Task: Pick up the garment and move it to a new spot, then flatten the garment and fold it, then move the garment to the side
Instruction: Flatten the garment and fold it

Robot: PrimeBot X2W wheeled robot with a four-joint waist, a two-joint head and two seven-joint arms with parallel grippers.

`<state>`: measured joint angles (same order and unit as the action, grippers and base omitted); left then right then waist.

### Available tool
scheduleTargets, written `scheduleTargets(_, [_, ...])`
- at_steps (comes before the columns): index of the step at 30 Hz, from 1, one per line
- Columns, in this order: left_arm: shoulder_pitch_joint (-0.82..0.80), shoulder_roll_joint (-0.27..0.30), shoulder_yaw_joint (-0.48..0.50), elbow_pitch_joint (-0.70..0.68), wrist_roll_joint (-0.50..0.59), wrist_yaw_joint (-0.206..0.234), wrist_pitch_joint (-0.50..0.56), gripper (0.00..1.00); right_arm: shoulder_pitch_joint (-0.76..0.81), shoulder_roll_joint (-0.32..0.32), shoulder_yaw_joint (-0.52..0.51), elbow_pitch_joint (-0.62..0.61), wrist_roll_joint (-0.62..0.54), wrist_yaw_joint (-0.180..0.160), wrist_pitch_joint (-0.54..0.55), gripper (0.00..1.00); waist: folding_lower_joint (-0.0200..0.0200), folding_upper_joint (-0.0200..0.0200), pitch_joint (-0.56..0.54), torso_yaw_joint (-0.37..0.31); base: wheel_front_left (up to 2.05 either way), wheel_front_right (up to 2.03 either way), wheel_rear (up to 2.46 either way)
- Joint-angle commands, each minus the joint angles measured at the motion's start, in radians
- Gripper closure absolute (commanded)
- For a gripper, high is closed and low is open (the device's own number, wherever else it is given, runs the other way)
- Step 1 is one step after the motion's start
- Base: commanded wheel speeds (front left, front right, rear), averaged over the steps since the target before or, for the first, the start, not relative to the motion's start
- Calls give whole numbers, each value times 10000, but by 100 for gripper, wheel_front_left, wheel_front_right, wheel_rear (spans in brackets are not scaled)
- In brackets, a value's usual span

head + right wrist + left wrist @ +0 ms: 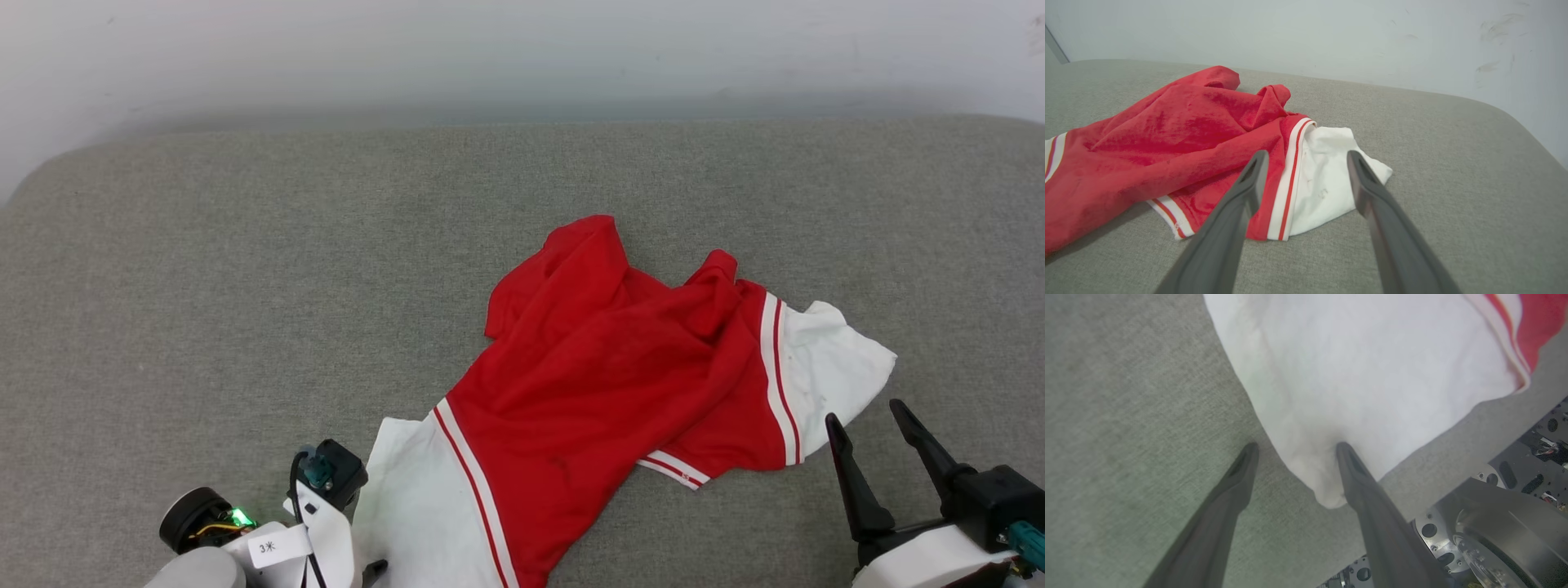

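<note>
The garment (604, 384) lies crumpled on the grey cloth surface, red side up, with a white sleeve at each end and red-white striped trim. My left gripper (1297, 447) is open and points down at the near white sleeve (1363, 375). Its right fingertip (1345, 451) presses into the sleeve's corner, and the other fingertip is over bare grey cloth. My right gripper (865, 412) stands open just in front of the far white sleeve (833, 367) without touching it. In the right wrist view the right gripper (1306, 155) frames that sleeve (1327, 179) and its trim.
The grey padded surface (245, 286) stretches wide to the left and behind the garment, ending at a pale wall (522, 57). Its back corners are rounded. Metal parts of my own base (1494, 535) show past the near edge.
</note>
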<state>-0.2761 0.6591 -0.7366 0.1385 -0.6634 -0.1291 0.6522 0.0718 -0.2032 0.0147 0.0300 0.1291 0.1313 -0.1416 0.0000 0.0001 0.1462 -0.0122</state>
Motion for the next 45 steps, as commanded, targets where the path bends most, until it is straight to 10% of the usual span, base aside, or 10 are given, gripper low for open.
scheduleTargets(1, [81,-91,-335,353,62,-7,-68,0,-171,47,33,34,-61,-11,-83,0,0,-1,87,-36,0,0,0])
scheduleTargets(2, [70,-103,-462,444,95,-7,-120,22,-174,43,38,65,-55,-11,-101,0,0,-1,98,-40,0,0,0])
scheduleTargets(3, [54,-112,-553,523,100,-7,-221,76,-189,38,40,87,-48,-11,-101,0,0,-1,100,-38,0,0,0])
scheduleTargets(4, [4,-129,-633,588,110,-7,-370,100,-196,31,38,105,-43,-11,-115,0,0,-1,84,-32,0,0,0])
scheduleTargets(31, [-87,1243,1816,627,-820,1529,-2607,100,500,-243,-700,404,47,-11,89,0,0,-1,-724,-26,0,0,0])
scheduleTargets(45, [109,24,1484,3393,-1167,1195,-3296,98,246,-478,-759,470,106,-11,399,0,0,-1,-525,-126,0,0,0])
